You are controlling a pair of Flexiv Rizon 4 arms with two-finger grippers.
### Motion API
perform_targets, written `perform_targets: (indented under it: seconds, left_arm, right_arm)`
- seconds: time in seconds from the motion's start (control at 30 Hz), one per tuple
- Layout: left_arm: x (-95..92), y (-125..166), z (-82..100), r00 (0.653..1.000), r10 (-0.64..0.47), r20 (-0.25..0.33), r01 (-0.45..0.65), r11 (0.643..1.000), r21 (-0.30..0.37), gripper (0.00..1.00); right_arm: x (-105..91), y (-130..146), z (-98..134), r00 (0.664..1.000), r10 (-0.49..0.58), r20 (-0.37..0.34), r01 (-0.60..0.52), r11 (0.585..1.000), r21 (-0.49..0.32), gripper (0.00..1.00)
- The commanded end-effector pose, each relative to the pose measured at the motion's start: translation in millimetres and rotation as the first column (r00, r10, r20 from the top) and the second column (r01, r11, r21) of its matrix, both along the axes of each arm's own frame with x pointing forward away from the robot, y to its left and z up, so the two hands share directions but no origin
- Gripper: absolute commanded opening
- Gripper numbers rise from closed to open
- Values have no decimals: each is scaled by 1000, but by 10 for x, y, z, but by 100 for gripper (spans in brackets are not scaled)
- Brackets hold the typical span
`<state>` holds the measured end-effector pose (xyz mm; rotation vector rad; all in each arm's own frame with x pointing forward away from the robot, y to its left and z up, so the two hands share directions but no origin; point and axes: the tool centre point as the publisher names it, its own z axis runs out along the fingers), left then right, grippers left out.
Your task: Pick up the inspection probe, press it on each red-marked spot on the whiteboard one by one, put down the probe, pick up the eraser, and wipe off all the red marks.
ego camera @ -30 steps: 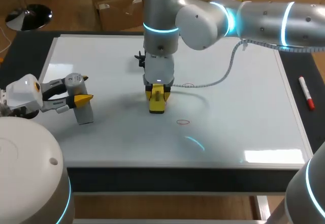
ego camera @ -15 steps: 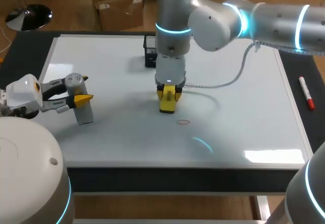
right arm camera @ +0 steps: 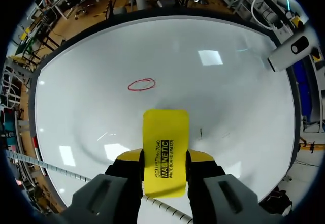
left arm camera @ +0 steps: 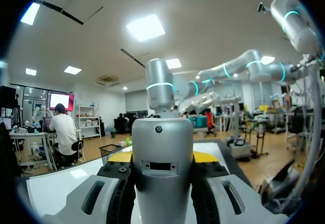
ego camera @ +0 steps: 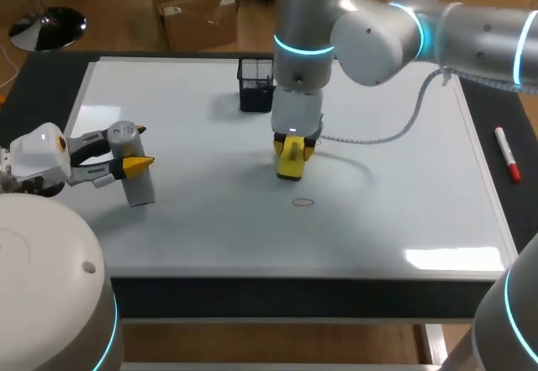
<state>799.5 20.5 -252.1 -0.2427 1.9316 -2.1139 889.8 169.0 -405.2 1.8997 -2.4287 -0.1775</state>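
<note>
Black mesh basket stands upright toward the far side. White marker with red ends lies on the dark surface at the right, well apart from the basket.

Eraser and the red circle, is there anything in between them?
No, only bare whiteboard lies between the yellow eraser and the red circle. The right wrist view shows it best.

Glossy whiteboard, smooth plastic eraser, matt metallic probe.
</note>
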Motion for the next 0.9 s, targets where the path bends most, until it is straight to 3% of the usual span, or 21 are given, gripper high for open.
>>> perform_targets:
  seconds: [0.03,0.4,0.47,0.9]
  left_arm:
    - [-6,4,14,1000,0,0,0,1000,1,0]
    - [-6,4,14,1000,0,0,0,1000,1,0]
    - [-6,4,14,1000,0,0,0,1000,1,0]
    - [-6,4,14,1000,0,0,0,1000,1,0]
  right_arm:
    - [-37,-269,209,999,-31,25,30,999,14,0]
    - [22,-1171,441,964,-257,62,255,966,40,0]
    - [25,-1389,450,946,-319,61,314,946,74,0]
    - [-166,-2317,468,840,-538,66,536,843,48,0]
